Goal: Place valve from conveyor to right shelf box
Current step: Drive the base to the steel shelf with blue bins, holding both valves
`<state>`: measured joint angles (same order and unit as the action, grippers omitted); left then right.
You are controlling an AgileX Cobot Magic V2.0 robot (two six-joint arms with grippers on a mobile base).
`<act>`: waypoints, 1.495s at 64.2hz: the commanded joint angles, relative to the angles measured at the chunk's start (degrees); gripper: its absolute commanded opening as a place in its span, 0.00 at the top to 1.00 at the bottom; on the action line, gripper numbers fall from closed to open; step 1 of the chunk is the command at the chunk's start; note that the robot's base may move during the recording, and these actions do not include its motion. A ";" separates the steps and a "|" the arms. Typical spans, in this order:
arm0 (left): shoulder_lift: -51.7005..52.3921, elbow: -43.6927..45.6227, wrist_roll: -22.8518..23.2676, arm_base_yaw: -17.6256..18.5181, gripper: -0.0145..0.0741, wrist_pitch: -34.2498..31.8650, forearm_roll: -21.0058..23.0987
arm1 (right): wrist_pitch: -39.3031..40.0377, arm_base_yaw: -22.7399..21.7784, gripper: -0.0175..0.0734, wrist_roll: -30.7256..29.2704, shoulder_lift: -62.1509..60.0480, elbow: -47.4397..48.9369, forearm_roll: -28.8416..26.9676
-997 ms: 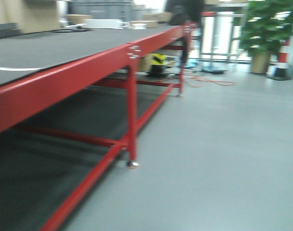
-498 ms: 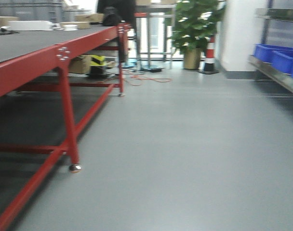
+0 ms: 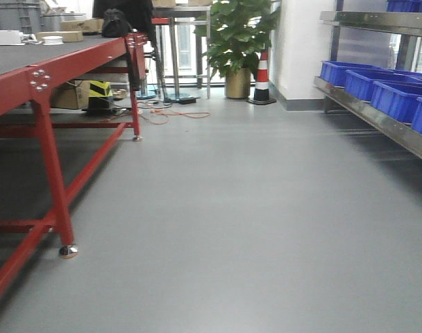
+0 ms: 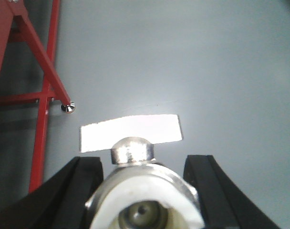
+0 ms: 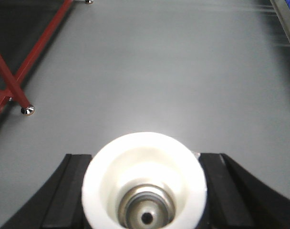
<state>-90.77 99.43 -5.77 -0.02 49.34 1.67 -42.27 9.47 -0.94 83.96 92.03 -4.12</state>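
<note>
Valve (image 4: 145, 202) sits clamped in the left gripper (image 4: 145, 174), a second valve (image 5: 144, 150) in the right gripper (image 5: 145, 171). Hold both firm and level until squarely facing the blue boxes (image 3: 395, 97) on the right shelf (image 3: 375, 116).

The place reads as a factory or warehouse floor. A long red steel-framed conveyor (image 3: 72, 59) runs along one side of a bare grey floor (image 3: 232, 208), and a metal shelf (image 3: 377, 118) opposite holds blue bins (image 3: 346, 71). Cardboard boxes (image 3: 79, 26), loose cables (image 3: 171, 114) and a striped traffic cone (image 3: 262, 76) stand at the far end.
</note>
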 commanded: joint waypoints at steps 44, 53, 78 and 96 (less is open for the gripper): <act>0.91 0.87 0.36 0.32 0.96 -2.36 0.42 | 3.82 -0.07 0.98 -0.05 -1.18 0.94 0.58; 0.91 0.87 0.36 0.32 0.96 -2.36 0.42 | 3.82 -0.07 0.98 -0.05 -1.18 0.94 0.58; 0.91 0.87 0.36 0.32 0.96 -2.36 0.42 | 3.94 -0.07 0.98 -0.05 -1.18 0.94 0.58; 0.91 0.87 0.36 0.32 0.96 -2.36 0.42 | 3.94 -0.07 0.98 -0.05 -1.18 0.94 0.58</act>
<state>-90.77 99.43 -5.77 0.00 49.34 1.35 -42.17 9.47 -0.94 83.96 92.03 -4.12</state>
